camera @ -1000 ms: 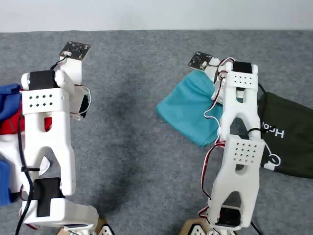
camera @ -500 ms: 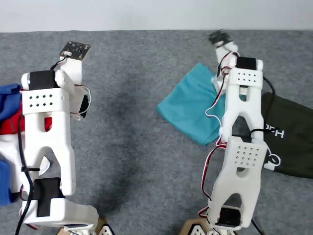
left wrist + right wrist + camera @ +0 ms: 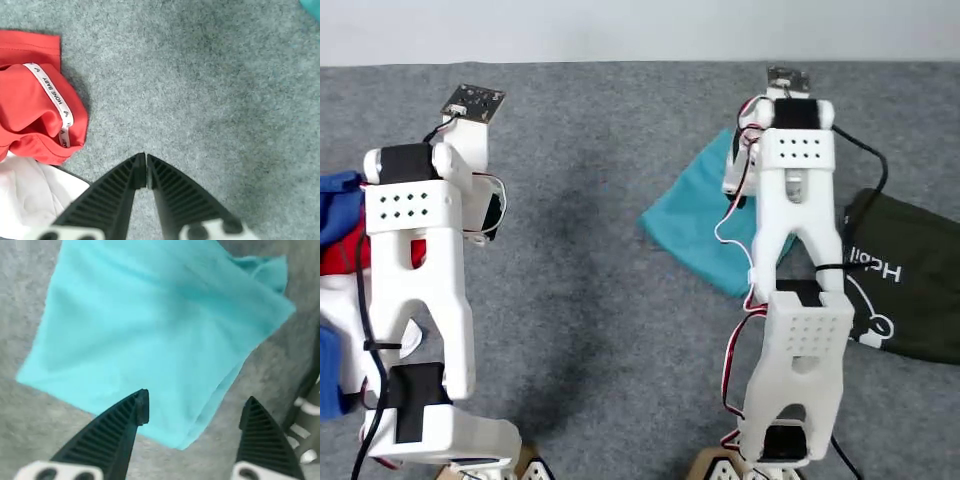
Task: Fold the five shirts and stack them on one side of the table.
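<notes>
Left gripper: the left gripper has its 2 black ribbed fingers pressed together tip to tip, with nothing between them. It hangs over bare grey cover.
Right gripper: the right gripper is spread wide and holds nothing. 1 tip lies over the border of the teal folded shirt and the other over grey cover just off that border. Whether either tip touches the cloth cannot be told.
Teal shirt: in the high view the teal folded shirt lies right of centre, and its right part is hidden under the right arm.
Dark shirt: a dark green shirt with pale print lies flat on the right side, reaching the picture's edge. Whether it meets the teal one cannot be told, because the arm covers the seam.
Left pile: a crumpled red shirt with a white neck tape lies near the closed fingers but apart from them, and a white garment touches it. In the high view a blue shirt sits at the left edge beside the red one.
Open room: the grey felt-like table cover is bare in a broad strip between the 2 arms, from the near side to the far edge.
</notes>
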{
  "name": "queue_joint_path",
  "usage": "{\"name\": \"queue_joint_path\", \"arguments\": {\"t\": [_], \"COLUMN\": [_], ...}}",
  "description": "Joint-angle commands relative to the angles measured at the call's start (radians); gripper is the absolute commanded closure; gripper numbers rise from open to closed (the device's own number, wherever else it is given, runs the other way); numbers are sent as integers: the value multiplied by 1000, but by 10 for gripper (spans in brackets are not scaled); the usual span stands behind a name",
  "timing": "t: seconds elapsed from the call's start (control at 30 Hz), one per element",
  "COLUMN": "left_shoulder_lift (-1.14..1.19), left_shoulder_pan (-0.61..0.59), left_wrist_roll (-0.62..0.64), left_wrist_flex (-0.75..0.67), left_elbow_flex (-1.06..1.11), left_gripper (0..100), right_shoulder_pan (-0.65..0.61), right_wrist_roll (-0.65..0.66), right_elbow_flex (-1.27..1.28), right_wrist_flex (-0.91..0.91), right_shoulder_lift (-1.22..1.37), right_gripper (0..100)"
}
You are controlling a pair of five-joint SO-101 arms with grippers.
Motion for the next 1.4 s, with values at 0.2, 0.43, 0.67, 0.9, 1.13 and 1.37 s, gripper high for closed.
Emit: {"name": "queue_joint_path", "arguments": {"t": [0.2,0.43,0.67,0.9,1.13,1.37], "left_shoulder_lift": [-51,-51,-51,-51,-51,-51], "left_shoulder_pan": [-2,-3,-3,-3,-3,-3], "left_wrist_roll": [-9,-8,-8,-8,-8,-8], "left_wrist_flex": [26,26,26,26,26,26], "left_elbow_flex": [-4,-4,19,61,59,59], "left_gripper": [993,993,993,993,993,993], "right_shoulder_pan": [-10,-19,-18,16,67,173], "right_wrist_roll": [-296,-302,-298,-137,127,427], "right_elbow_flex": [-68,-69,-71,-71,-71,-64], "right_wrist_flex": [-74,-228,-217,-136,19,42], "right_shoulder_lift": [107,309,389,331,202,31], "right_gripper": [488,566,818,988,988,989]}}
